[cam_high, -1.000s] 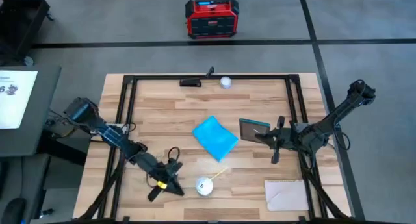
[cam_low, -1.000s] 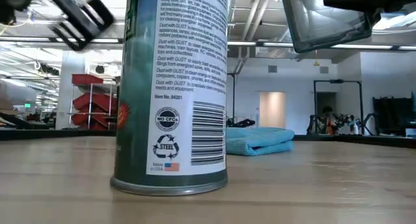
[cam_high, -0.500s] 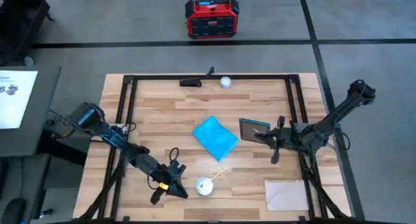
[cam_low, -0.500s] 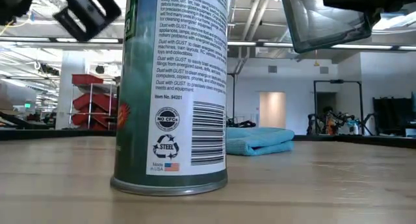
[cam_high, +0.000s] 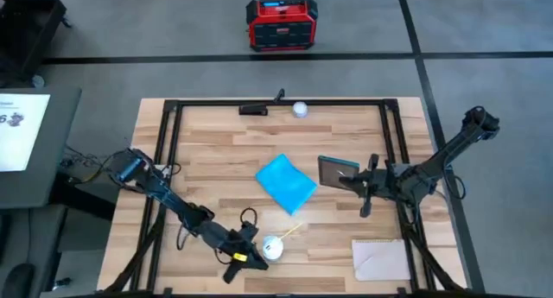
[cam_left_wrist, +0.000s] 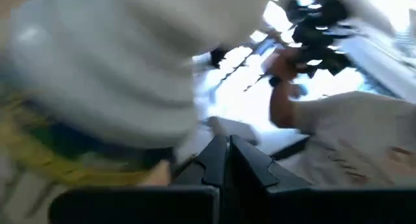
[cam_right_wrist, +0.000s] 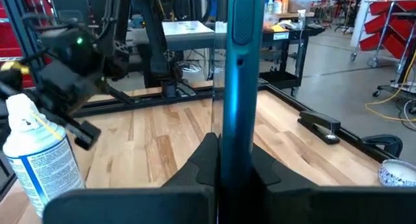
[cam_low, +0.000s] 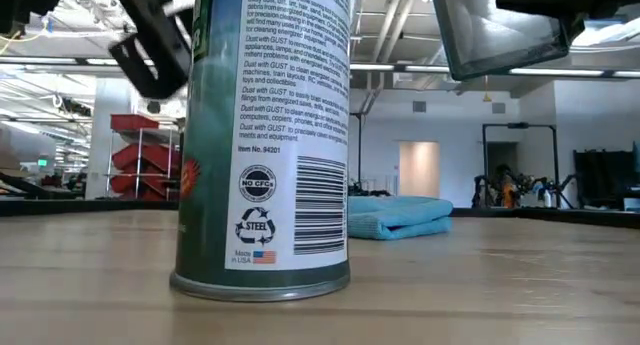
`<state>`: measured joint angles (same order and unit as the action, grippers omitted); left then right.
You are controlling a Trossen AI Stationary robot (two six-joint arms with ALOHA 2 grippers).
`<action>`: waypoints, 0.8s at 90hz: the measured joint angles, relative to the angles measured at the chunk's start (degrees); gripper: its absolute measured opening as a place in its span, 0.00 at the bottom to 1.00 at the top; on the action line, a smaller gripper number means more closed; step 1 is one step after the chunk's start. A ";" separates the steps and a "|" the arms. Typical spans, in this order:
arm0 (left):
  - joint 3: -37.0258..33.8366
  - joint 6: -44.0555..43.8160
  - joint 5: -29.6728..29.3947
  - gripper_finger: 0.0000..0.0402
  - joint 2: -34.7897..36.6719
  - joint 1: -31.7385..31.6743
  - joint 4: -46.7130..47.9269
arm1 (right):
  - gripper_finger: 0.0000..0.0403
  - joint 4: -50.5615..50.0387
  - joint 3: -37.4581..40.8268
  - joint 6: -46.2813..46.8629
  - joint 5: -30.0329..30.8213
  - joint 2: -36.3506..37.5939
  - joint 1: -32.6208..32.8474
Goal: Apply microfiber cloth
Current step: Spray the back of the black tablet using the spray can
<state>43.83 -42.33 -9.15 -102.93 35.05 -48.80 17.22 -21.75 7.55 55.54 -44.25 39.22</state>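
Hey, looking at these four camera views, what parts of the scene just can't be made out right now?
- Left wrist view: motion blur smears everything beyond the left gripper; no object is readable.
- Low view: the spray can fills the foreground; its top is cut off by the upper edge and it hides part of the microfiber cloth.
- Right wrist view: the tablet, seen edge-on in the right gripper, shows no screen.
- High view: the small white object at the far edge is too small to identify.

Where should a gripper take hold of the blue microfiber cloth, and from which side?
Probably from straight above, pinching the raised folded edge. The microfiber cloth lies flat and loosely folded mid-table, nothing on it. The right gripper is shut on the tablet beside it; the left gripper is next to the spray can.
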 joint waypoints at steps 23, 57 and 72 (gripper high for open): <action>2.27 2.65 -12.15 0.00 -0.18 -0.05 2.18 | 0.02 1.48 0.01 0.10 0.12 0.00 0.17; 10.94 9.51 -15.69 0.00 -8.30 -0.51 2.67 | 0.02 3.61 0.01 1.46 0.12 -3.04 0.55; 14.45 12.01 -14.99 0.00 -11.67 -2.95 1.01 | 0.02 5.30 0.02 1.49 0.07 -4.68 0.55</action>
<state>58.28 -30.31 -24.14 -114.60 32.10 -47.79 22.52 -21.74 9.04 55.61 -48.93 39.77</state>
